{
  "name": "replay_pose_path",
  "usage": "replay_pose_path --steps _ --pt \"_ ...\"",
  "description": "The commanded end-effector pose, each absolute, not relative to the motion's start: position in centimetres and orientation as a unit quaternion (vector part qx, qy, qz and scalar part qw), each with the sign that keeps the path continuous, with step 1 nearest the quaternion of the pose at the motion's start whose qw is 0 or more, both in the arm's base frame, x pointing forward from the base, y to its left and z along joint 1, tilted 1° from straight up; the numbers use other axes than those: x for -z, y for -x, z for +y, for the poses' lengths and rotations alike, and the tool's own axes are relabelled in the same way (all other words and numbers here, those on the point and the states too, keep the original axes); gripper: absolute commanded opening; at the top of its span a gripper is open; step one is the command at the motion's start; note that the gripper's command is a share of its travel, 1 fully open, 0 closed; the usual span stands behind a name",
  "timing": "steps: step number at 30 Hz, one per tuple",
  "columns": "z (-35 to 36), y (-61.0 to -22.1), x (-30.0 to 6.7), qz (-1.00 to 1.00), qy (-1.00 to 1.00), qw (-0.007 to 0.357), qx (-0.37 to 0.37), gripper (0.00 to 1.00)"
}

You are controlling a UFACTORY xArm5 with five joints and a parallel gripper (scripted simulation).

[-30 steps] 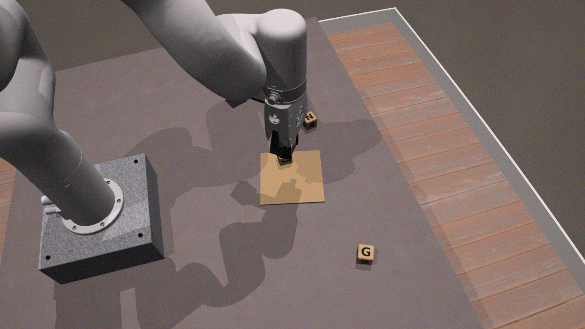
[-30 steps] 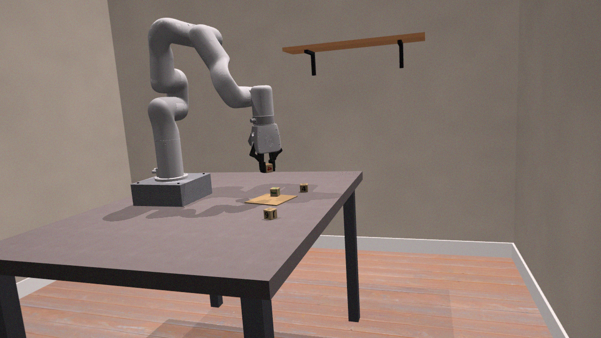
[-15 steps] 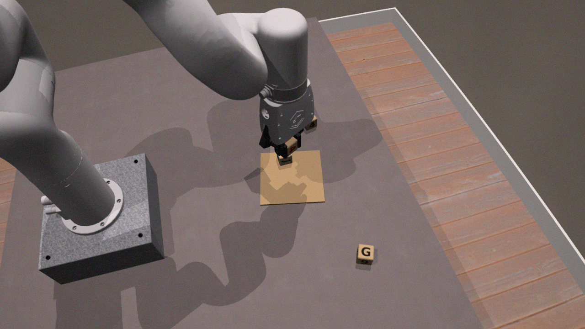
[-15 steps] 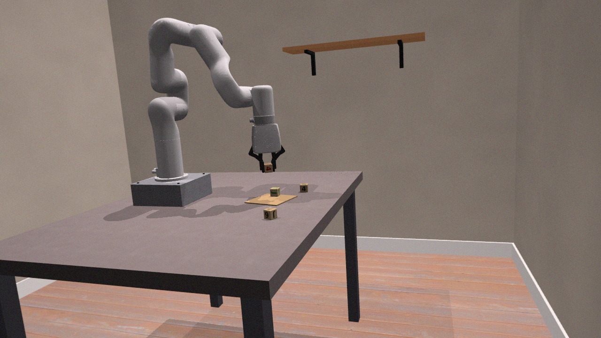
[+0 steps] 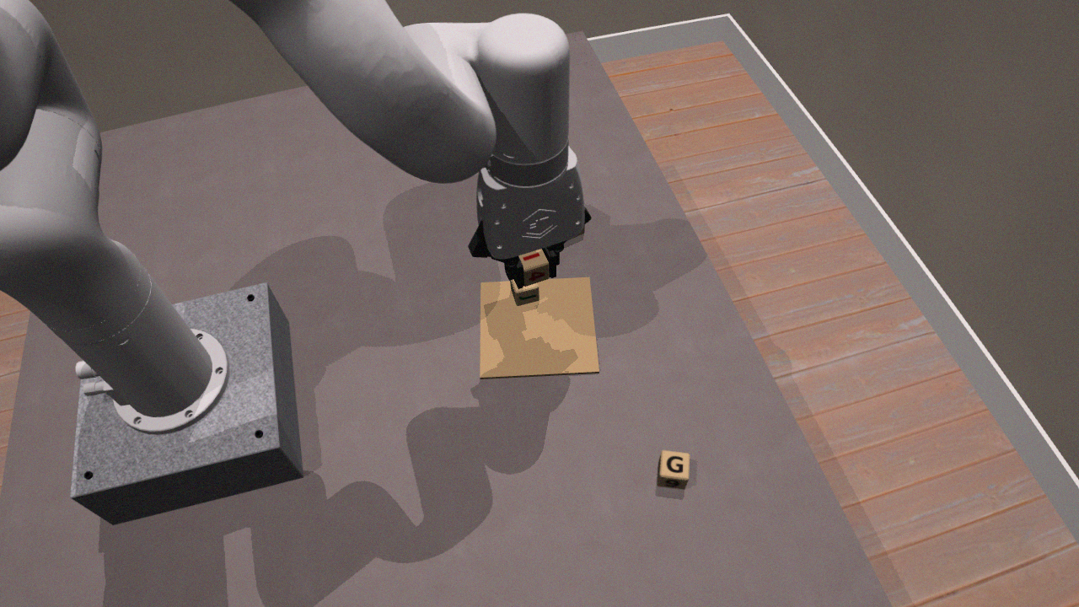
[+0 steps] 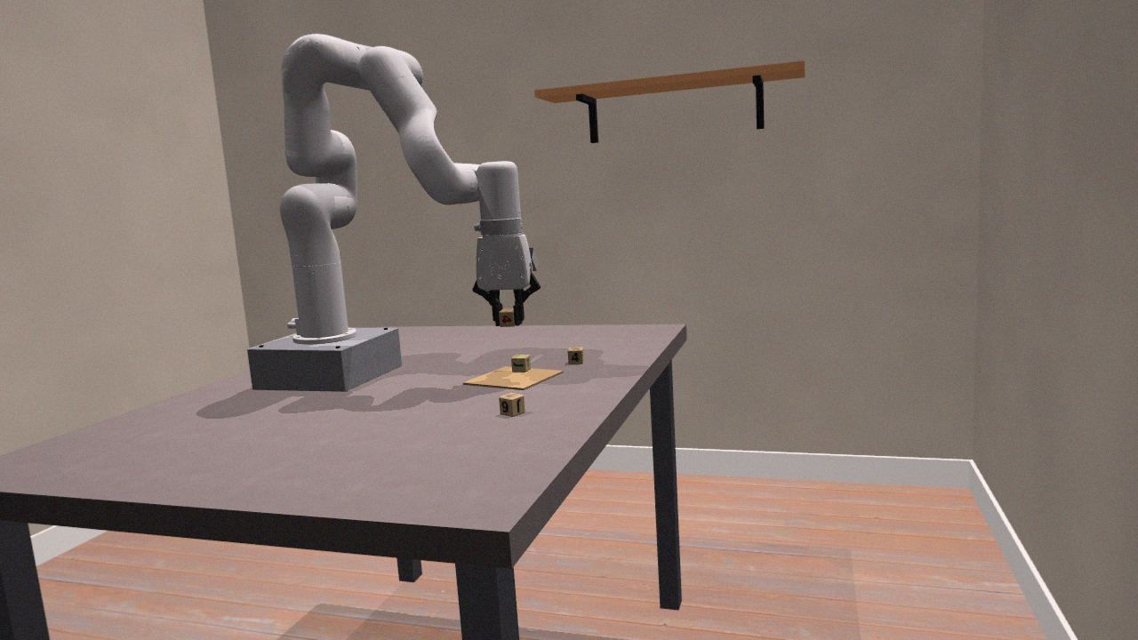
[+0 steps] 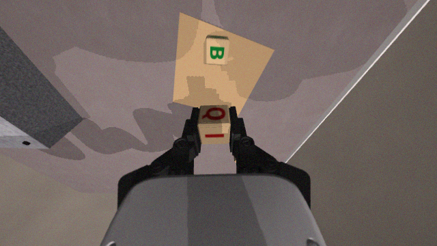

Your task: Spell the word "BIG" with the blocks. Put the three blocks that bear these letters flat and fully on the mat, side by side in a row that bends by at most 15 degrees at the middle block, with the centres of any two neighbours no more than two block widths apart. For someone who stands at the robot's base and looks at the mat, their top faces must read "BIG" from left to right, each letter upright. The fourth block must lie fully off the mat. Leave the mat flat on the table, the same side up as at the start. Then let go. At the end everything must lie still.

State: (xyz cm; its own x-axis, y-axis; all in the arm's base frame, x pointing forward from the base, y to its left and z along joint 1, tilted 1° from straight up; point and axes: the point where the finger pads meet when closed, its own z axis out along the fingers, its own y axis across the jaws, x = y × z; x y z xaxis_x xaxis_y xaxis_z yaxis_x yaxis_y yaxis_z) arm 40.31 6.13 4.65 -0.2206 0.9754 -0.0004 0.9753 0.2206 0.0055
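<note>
Tan mat (image 5: 561, 346) bears B block (image 7: 216, 51); pincer (image 7: 214, 128) grips red-lettered block (image 7: 214, 124).

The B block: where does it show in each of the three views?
Top: B block at the mat's upper left, just under the end effector, letter hidden.
Exterior: on the mat's far part, below the end effector.
Wrist: upper centre, green B facing the camera, beyond the held block.
Shared landmark: the tan mat.
</note>
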Motion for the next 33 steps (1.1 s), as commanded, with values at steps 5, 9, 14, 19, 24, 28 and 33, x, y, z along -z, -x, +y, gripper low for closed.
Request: replay_pose_path --steps 5,9,14,19,24,28,33 --pt "6.17 -40.46 -4.76 0.76 -0.65 0.003 -0.003 0.27" --pt "6.18 -40.47 -4.76 0.757 -0.653 0.003 -0.003 0.27" --pt "6.18 -40.47 -4.76 0.757 -0.653 0.003 -0.003 0.27" --pt "6.18 -40.47 -4.76 0.757 -0.653 0.003 -0.003 0.27" --pt "6.18 -40.47 -4.75 0.757 -0.653 0.003 -0.003 0.27" --pt "6.16 -40.47 -4.43 0.757 -0.653 0.003 -0.004 0.27" --pt "6.12 -40.47 -3.8 0.757 -0.653 0.003 -0.004 0.27"
